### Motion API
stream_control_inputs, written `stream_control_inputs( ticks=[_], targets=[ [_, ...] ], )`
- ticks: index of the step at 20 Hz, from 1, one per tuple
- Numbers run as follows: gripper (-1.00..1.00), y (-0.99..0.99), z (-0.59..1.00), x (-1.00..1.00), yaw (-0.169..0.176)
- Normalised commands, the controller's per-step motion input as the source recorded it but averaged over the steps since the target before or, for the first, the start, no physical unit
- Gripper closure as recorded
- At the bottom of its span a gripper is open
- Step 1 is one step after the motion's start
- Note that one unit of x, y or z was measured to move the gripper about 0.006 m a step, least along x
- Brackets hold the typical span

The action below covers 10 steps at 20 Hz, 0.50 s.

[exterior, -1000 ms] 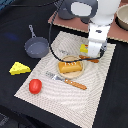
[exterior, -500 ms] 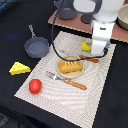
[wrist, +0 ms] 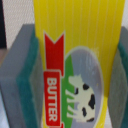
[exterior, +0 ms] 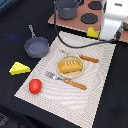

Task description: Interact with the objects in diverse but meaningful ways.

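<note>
My gripper is at the far right, over the front edge of the toy stove. It is shut on the yellow butter block. In the wrist view the butter block fills the gap between the green-faced pads. The golden bread loaf lies on a plate in the middle of the placemat. The red tomato sits at the mat's near left corner. The yellow cheese wedge and the grey saucepan are on the black table to the exterior view's left.
A wooden-handled fork lies in front of the plate and a knife behind it. A grey pot stands on the stove, which has dark burners. A black cable crosses the striped placemat.
The gripper has risen, with the butter block in it. The other things have not moved.
</note>
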Motion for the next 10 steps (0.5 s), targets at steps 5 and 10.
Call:
stream_control_inputs(
  ticks=[5, 10],
  targets=[
    [1.00, -0.21, 0.18, -0.95, 0.000],
    [1.00, -0.26, -0.17, -0.98, 0.000]
  ],
)
